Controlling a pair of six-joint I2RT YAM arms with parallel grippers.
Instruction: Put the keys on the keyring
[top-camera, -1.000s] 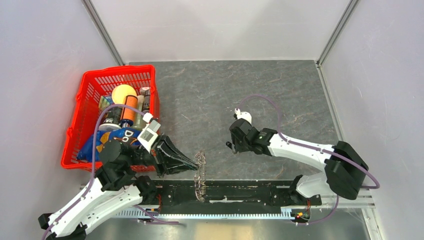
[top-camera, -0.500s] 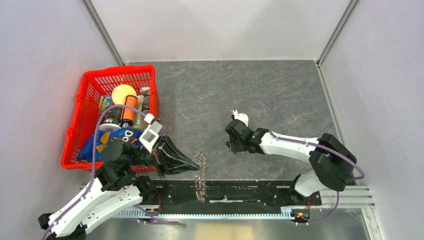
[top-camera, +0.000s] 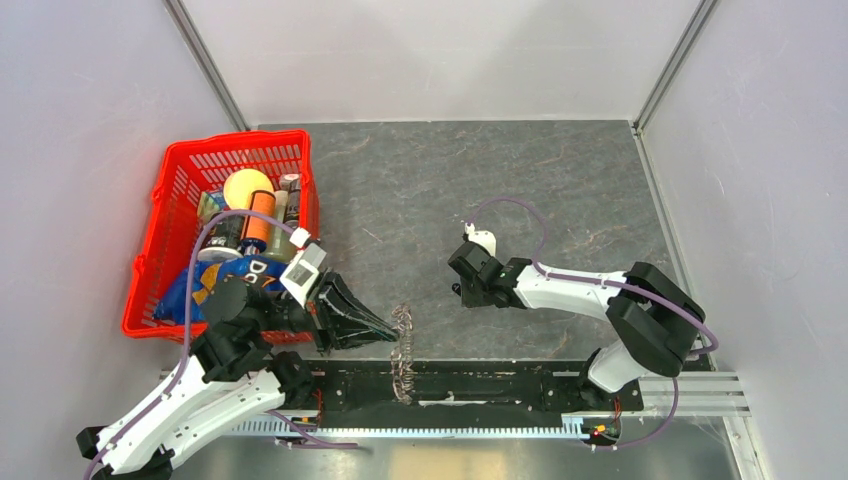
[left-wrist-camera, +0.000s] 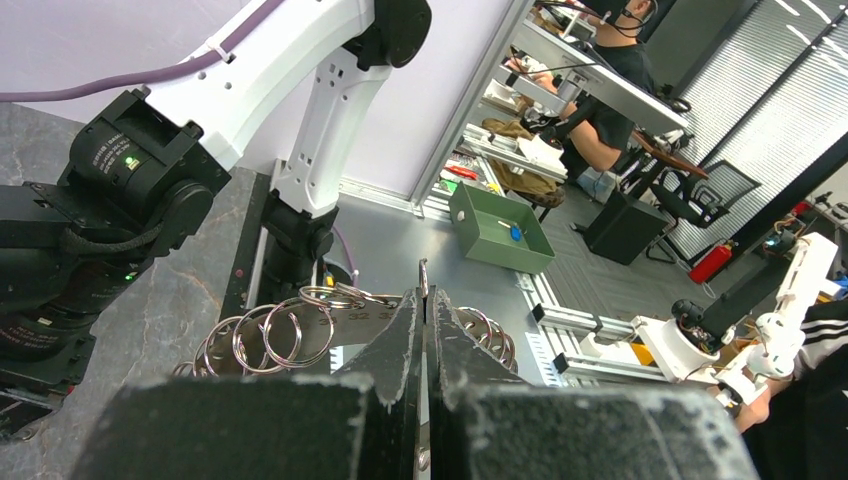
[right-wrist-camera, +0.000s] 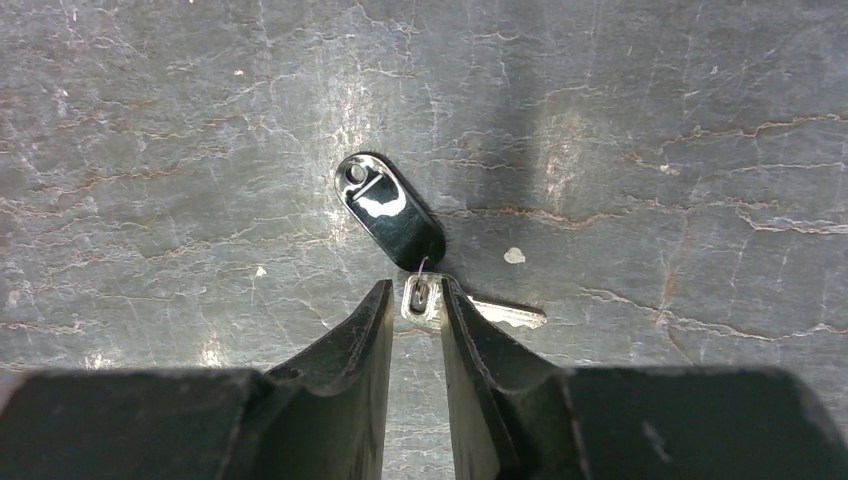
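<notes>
The keys are one small silver key tied by a thin thread to a glossy black tag, lying flat on the grey table. My right gripper is low over it, jaws narrow but open, straddling the key's head; the right finger touches the head and a small gap shows at the left one. In the top view the right gripper hides the key. The keyring, a bunch of split rings on a metal strip, stands on edge in my left gripper, which is shut on one ring. From above, the keyring hangs at the left gripper's tip.
A red basket full of groceries stands at the left, close behind the left arm. A black rail runs along the near edge. Pale walls close in the table at the back and on both sides.
The right gripper has shifted slightly left and its jaws have narrowed around the key's head. The left arm and the keyring have not moved.
</notes>
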